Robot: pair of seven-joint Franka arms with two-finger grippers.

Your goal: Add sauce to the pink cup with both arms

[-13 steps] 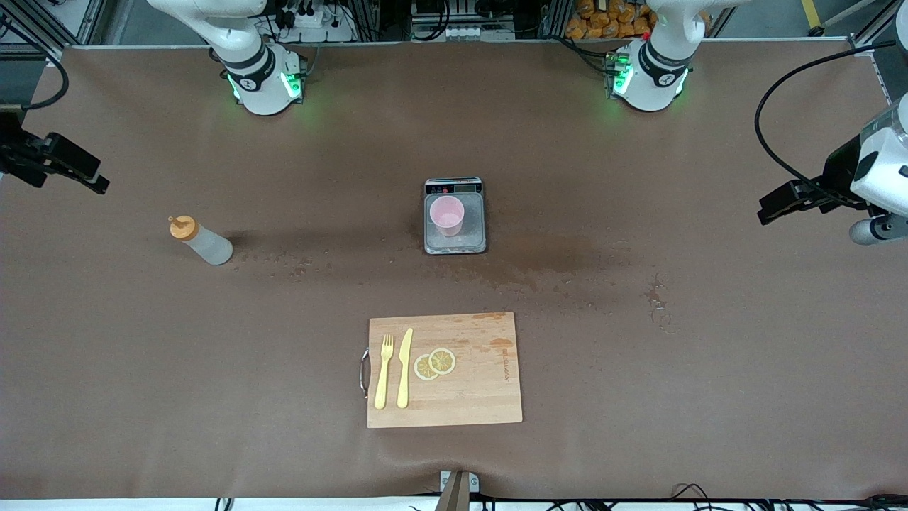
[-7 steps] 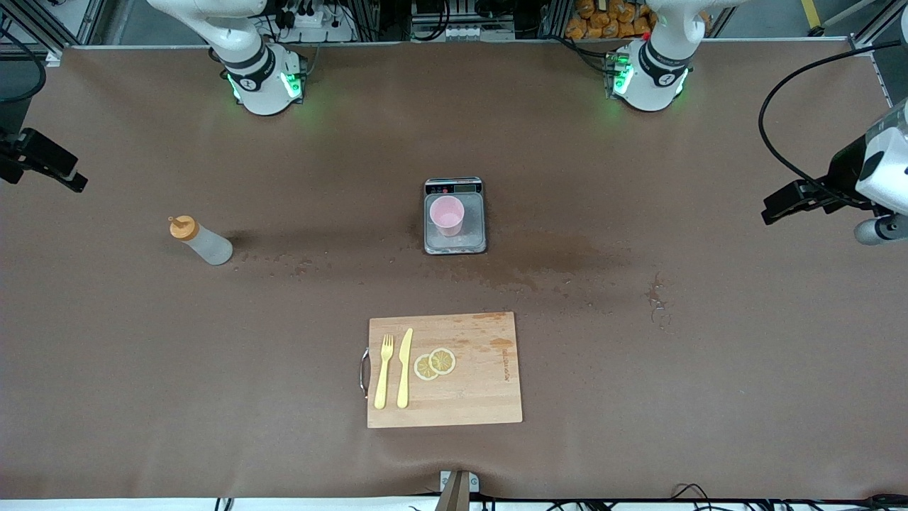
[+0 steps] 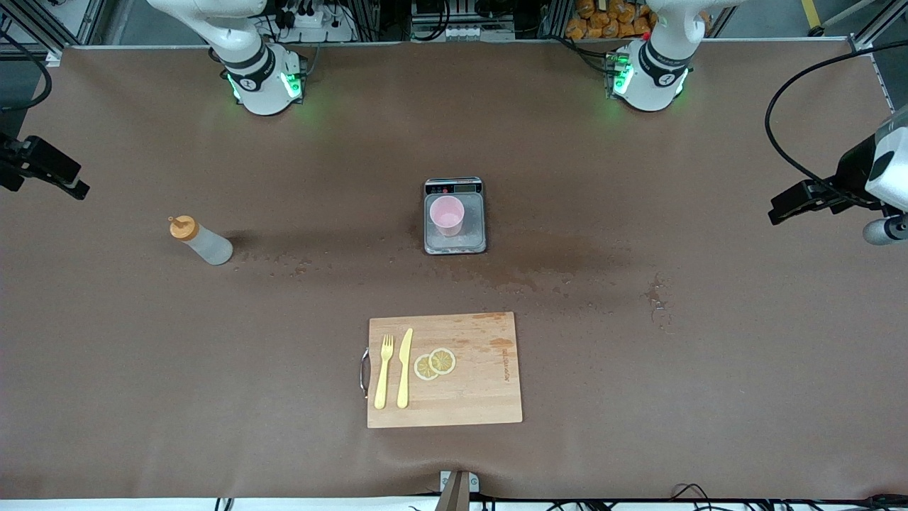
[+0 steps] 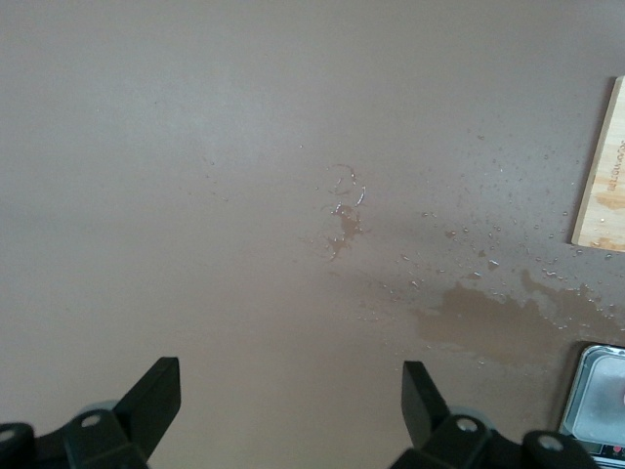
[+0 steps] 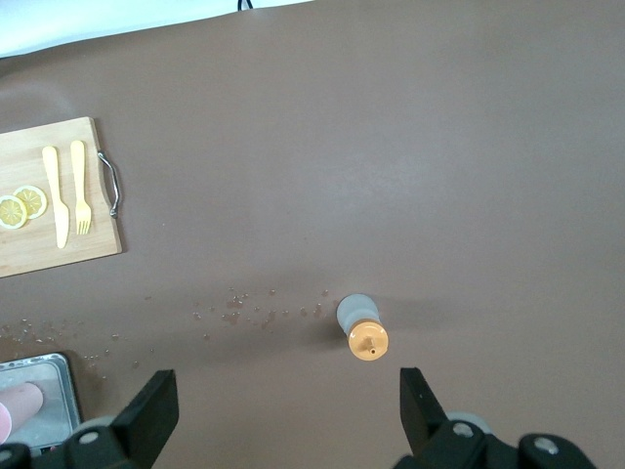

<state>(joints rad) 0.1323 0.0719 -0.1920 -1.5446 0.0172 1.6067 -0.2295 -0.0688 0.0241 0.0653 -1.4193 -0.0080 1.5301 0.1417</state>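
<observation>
Sauce bottle [image 3: 201, 241] standing upright at left of front frame, toward right arm's end of surface [image 3: 638, 369], untouched. Pink cup [image 3: 447, 215] sitting on grey scale [image 3: 455, 216] at centre. Right tool [image 3: 44, 167] hanging at left edge, fingers [image 5: 146, 418] spread apart, holding nothing. Left tool [image 3: 809, 201] hanging at right edge, fingers [image 4: 151, 403] spread apart, holding nothing. Cutting board [image 3: 482, 397] lying lower centre, carrying fork [image 3: 384, 371], knife [image 3: 405, 368], lemon slices [image 3: 435, 363].

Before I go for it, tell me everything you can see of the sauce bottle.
The sauce bottle is a small translucent whitish squeeze bottle, seemingly soft plastic, with an orange nozzle cap on. It stands upright on the brown table toward the right arm's end, alone, nothing touching it. Droplets speckle the table beside it. Its contents cannot be made out.
</observation>
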